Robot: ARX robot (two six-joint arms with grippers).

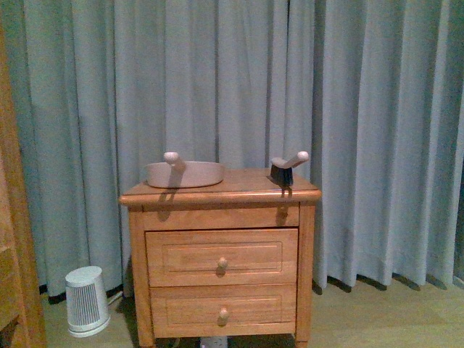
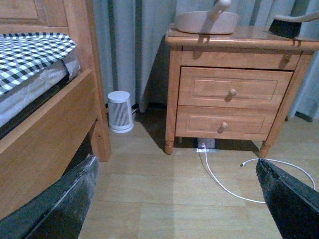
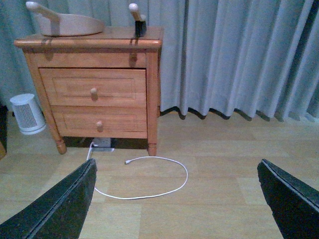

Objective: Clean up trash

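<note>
No crumpled white scrap of trash shows in any view. A pale dustpan (image 1: 185, 172) with a knobbed handle lies on the left of the wooden nightstand's top (image 1: 246, 190). A dark-bristled brush (image 1: 285, 170) with a pale handle stands on its right side. Both also show in the left wrist view, dustpan (image 2: 205, 21) and brush (image 2: 291, 24), and in the right wrist view, dustpan (image 3: 67, 22) and brush (image 3: 138, 22). My left gripper (image 2: 177, 199) is open and empty, low over the wood floor. My right gripper (image 3: 177, 199) is open and empty over the floor too. Neither arm shows in the front view.
The nightstand has two drawers (image 1: 221, 264). A small white heater (image 1: 86, 300) stands on the floor at its left. A white cable (image 3: 149, 179) loops over the floor from a power strip (image 2: 206, 145) under the nightstand. A wooden bed frame (image 2: 50, 129) is at left. Grey curtains (image 1: 362, 109) hang behind.
</note>
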